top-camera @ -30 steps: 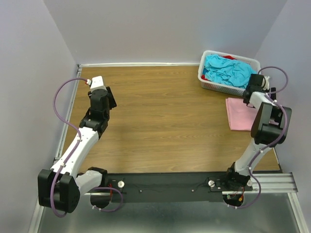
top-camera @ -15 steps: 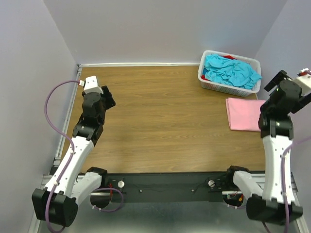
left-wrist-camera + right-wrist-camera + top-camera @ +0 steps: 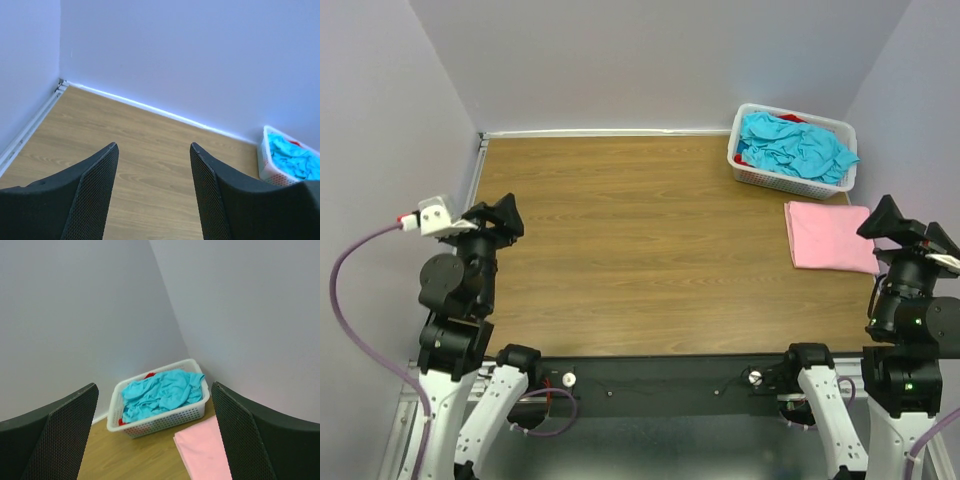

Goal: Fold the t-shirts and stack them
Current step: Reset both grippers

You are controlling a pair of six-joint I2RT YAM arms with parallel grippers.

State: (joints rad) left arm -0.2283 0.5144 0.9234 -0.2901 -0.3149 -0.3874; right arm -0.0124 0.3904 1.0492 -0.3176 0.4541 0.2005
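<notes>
My top camera looks down over the worktop [image 3: 640, 250] from six o'clock. Both wrist cameras ride high, facing outward; all three share the basket [image 3: 775, 180] of turquoise t-shirts [image 3: 792, 145] at two o'clock.

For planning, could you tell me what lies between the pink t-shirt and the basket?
Only a narrow strip of bare table separates the pink t-shirt from the basket, in the top view.

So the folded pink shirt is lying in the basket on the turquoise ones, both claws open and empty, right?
No. The top view shows the folded pink shirt lying on the table beside the basket, on its near side, not in it. The turquoise shirts are in the basket, and the left claw and right claw are both open and empty.
</notes>
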